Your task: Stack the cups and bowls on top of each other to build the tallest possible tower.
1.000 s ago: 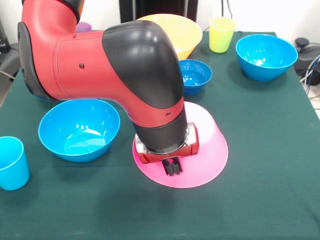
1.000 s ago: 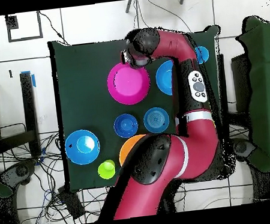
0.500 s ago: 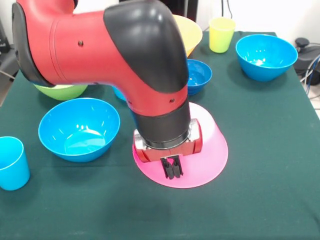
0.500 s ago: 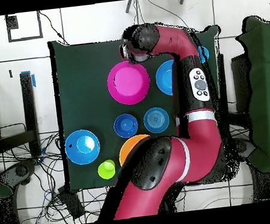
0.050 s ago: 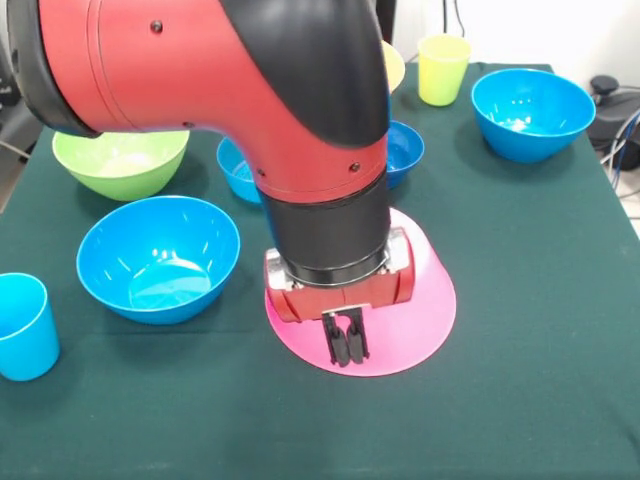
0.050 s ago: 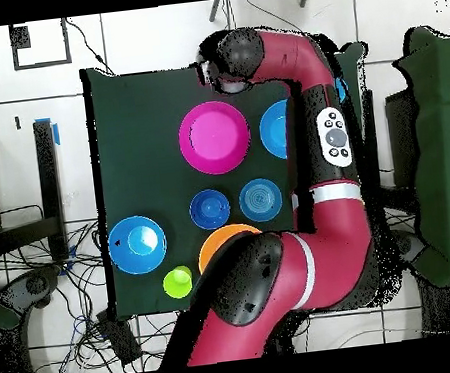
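The jaws (image 5: pixel 345 340) hang pressed together, holding nothing, over the 6 o'clock rim of the upturned pink bowl (image 5: pixel 420 290), under a wrist that points straight down from a red and black arm (image 5: pixel 230 90); no writing can be read anywhere. Seen from the front, a blue bowl (image 5: pixel 158 258) sits at 9 o'clock of the pink one, a light-blue cup (image 5: pixel 22 325) beyond it at the counter (image 5: pixel 540 380) edge, and a green bowl (image 5: pixel 120 162) at 10. A small dark-blue bowl (image 5: pixel 405 150) lies at 12, a yellow-green cup (image 5: pixel 443 68) and another blue bowl (image 5: pixel 532 112) at 1, and the orange bowl (image 6: pixel 215 244) is half hidden by the arm.
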You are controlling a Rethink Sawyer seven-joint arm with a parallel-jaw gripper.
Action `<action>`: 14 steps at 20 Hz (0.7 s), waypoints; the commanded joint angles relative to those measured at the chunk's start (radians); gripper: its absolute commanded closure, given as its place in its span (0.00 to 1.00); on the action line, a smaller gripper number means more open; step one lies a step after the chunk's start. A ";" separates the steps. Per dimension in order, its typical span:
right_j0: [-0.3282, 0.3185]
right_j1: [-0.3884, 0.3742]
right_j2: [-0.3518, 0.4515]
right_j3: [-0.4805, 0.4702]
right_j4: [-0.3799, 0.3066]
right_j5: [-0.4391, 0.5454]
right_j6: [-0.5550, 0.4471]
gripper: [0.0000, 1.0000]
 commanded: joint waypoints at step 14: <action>0.062 -0.073 -0.039 0.103 -0.039 -0.076 -0.033 1.00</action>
